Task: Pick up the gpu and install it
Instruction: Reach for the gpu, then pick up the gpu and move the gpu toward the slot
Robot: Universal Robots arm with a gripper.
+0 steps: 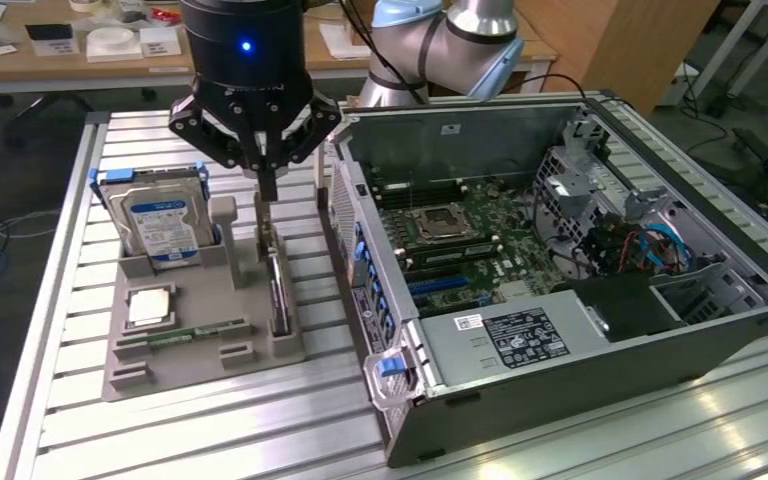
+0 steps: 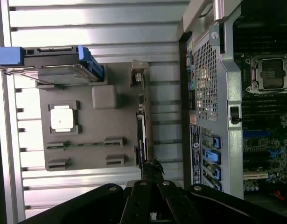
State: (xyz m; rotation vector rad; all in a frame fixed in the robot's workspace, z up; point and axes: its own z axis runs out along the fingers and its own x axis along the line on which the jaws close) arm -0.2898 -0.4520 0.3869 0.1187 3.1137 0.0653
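Pincer [image 1: 267, 192] was pinched shut, apparently on the top edge of the gpu [image 1: 277, 290], standing in the grey tray [image 1: 184, 375]; lifting straight up, without tilt, would suit best.

blocked: case wall [image 1: 352, 205] just beside gpu [image 1: 277, 290] | free: gap toward hard drive [image 1: 157, 220]

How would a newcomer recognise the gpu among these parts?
Find the open computer case; beside it, on the exterior view's left, lies a grey holder. The gpu stands on edge along the holder's side nearest the case, below the end effector. Unlike the blue-labelled hard drive, square processor and narrow memory stick, it is a long, thin, dark card.
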